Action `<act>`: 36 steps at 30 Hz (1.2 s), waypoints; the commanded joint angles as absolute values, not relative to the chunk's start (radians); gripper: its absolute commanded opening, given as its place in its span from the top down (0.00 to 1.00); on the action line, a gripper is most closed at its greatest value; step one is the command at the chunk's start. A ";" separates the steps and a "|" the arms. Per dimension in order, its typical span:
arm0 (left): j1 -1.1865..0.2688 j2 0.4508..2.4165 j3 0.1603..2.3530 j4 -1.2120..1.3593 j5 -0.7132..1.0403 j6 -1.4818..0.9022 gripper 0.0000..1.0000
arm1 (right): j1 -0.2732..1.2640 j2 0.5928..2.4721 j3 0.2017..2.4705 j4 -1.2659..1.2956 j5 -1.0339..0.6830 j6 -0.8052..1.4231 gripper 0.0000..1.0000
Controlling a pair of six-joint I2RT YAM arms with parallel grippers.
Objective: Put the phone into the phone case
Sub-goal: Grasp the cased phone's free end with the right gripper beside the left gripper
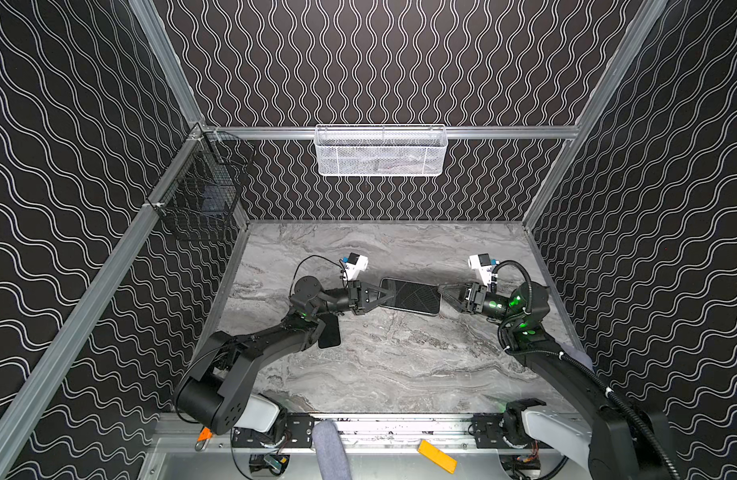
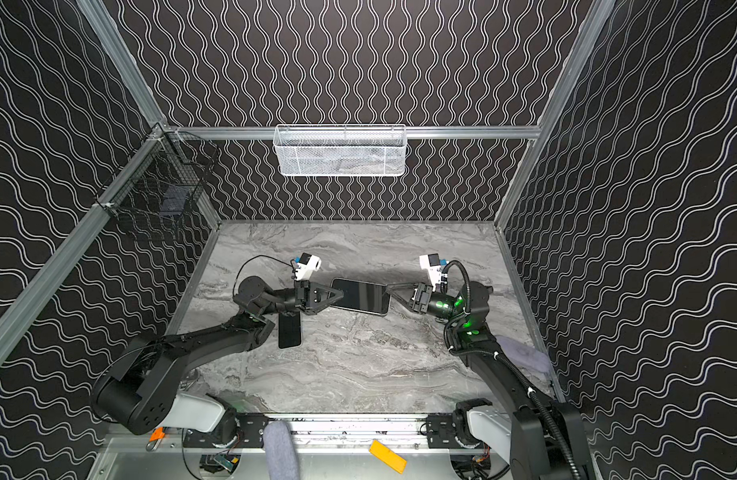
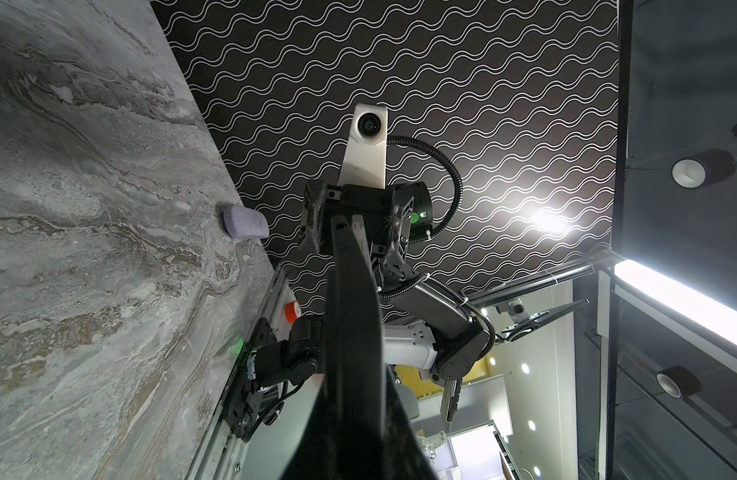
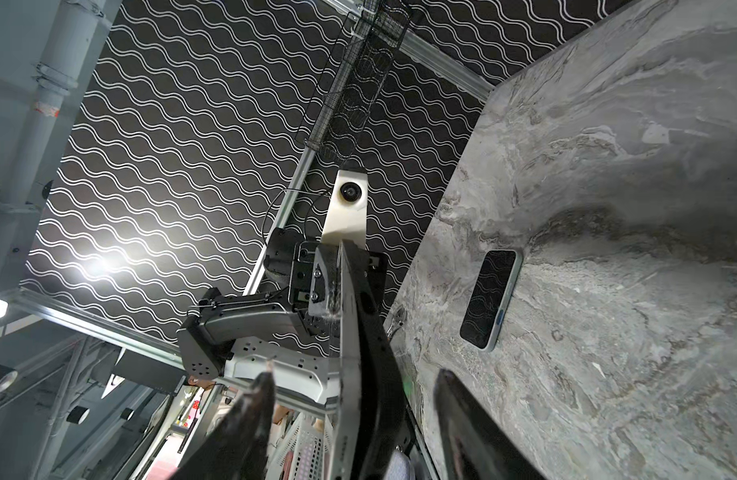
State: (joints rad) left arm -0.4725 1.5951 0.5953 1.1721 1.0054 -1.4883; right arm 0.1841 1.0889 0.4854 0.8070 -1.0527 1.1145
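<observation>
A dark glossy phone (image 1: 412,297) (image 2: 360,296) hangs level above the marble table (image 1: 400,365), between my two grippers. Edge-on in the right wrist view, its grey body (image 4: 348,353) has a black phone case (image 4: 375,353) against the side facing the table, and the case bows away at the near end. My left gripper (image 1: 389,296) (image 2: 340,294) is shut on the left end. In the left wrist view the held slab (image 3: 354,332) hides its jaws. My right gripper (image 1: 441,289) (image 4: 356,374) straddles the right end, open, with a gap at each finger.
A second phone (image 1: 329,331) (image 4: 489,303) with a pale blue rim lies flat on the table under the left forearm. A white mesh basket (image 1: 379,151) hangs on the back wall and a black wire basket (image 1: 200,187) on the left wall. A lilac cloth (image 2: 522,353) lies by the right edge.
</observation>
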 commanded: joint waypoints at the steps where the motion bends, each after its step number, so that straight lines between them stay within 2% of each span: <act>1: -0.474 1.586 0.600 1.227 1.007 -1.479 0.98 | 0.189 1.094 0.486 0.850 -1.058 1.112 0.37; 3: -0.473 1.586 0.597 1.233 1.005 -1.483 0.98 | 0.191 1.096 0.486 0.839 -1.058 1.102 0.35; 6: -0.473 1.593 0.594 1.256 1.003 -1.496 0.98 | 0.198 1.105 0.492 0.808 -1.062 1.080 0.23; 10: -0.479 1.609 0.595 1.272 1.001 -1.508 0.98 | 0.213 1.120 0.489 0.855 -1.073 1.107 0.21; 13: -0.487 1.618 0.599 1.276 0.999 -1.509 0.99 | 0.229 1.136 0.490 0.926 -1.084 1.147 0.28; 19: -0.499 1.625 0.599 1.270 0.990 -1.499 0.98 | 0.233 1.158 0.486 1.041 -1.091 1.212 0.52; 25: -0.498 1.623 0.594 1.266 0.991 -1.496 0.98 | 0.233 1.108 0.506 0.879 -1.069 1.110 0.74; 31: -0.498 1.632 0.591 1.271 0.990 -1.498 0.97 | 0.233 1.072 0.522 0.761 -1.057 1.040 0.87; 36: -0.500 1.642 0.598 1.269 0.988 -1.500 0.85 | 0.235 1.072 0.523 0.764 -1.051 1.045 0.90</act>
